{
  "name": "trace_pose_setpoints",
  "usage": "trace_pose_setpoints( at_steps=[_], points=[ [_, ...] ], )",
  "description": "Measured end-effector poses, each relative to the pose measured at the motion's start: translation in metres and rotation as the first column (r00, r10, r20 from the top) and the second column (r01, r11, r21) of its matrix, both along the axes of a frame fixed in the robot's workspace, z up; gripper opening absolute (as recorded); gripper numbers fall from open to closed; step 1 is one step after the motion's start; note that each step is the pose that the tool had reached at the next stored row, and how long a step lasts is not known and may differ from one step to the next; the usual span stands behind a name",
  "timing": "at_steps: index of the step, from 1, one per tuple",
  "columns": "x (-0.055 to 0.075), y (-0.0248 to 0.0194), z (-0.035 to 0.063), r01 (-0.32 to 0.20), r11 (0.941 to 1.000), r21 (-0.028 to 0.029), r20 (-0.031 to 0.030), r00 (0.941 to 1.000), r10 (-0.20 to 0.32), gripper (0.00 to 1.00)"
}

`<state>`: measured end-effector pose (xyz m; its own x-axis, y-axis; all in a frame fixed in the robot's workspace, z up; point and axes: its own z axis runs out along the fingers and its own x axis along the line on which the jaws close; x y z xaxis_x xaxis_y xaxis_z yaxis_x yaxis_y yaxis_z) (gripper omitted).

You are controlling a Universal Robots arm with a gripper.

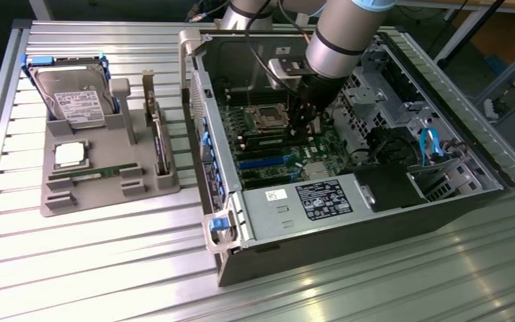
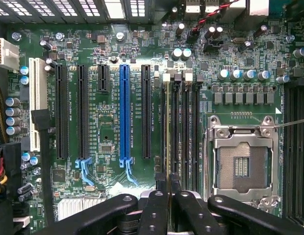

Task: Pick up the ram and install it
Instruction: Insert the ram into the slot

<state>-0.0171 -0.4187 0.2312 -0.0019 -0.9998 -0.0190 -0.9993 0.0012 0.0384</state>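
**Ram** (image 2: 167, 137): seen edge-on from the wrist as a thin dark strip running along the memory slot bank (image 2: 184, 127) on the motherboard (image 2: 103, 142). It is at the slot of that bank farthest from the empty CPU socket (image 2: 242, 164), on the side of the blue expansion slot (image 2: 124, 112). I cannot tell whether it is seated or just above the slot.

**Gripper** (image 2: 168, 190): the fingers (image 2: 155, 208) are drawn narrow and look pinched on the stick across its flat faces. Judged reason: this grip keeps the board upright and in line with the slot, so its contact edge meets the slot square.

**Arm:** in the exterior view the forearm (image 1: 338, 40) drops steeply from the table's far edge into the open case (image 1: 239, 221). The wrist points straight down at the board, and the gripper (image 1: 304, 121) is low beside the socket.

**Outward:** the case lies on its side on the slatted table (image 1: 105, 268). A grey tray (image 1: 61, 201) sits toward the table edge at the exterior view's left. It carries a second green stick (image 1: 96, 174), a hard drive (image 1: 74, 94) and a silver CPU chip (image 1: 70, 154).
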Motion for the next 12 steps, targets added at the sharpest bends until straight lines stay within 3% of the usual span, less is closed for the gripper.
trace_pose_setpoints(
  at_steps=[8, 11, 12],
  points=[
    [0.0, 0.0, -0.0015, 0.0, 1.0, -0.0001, 0.0, 1.0, 0.0, 0.13],
    [0.0, 0.0, -0.0016, 0.0, 1.0, 0.0, 0.0, 1.0, 0.0, 0.25],
    [0.0, 0.0, -0.0016, 0.0, 1.0, 0.0, 0.0, 1.0, 0.0, 0.25]
  ],
)
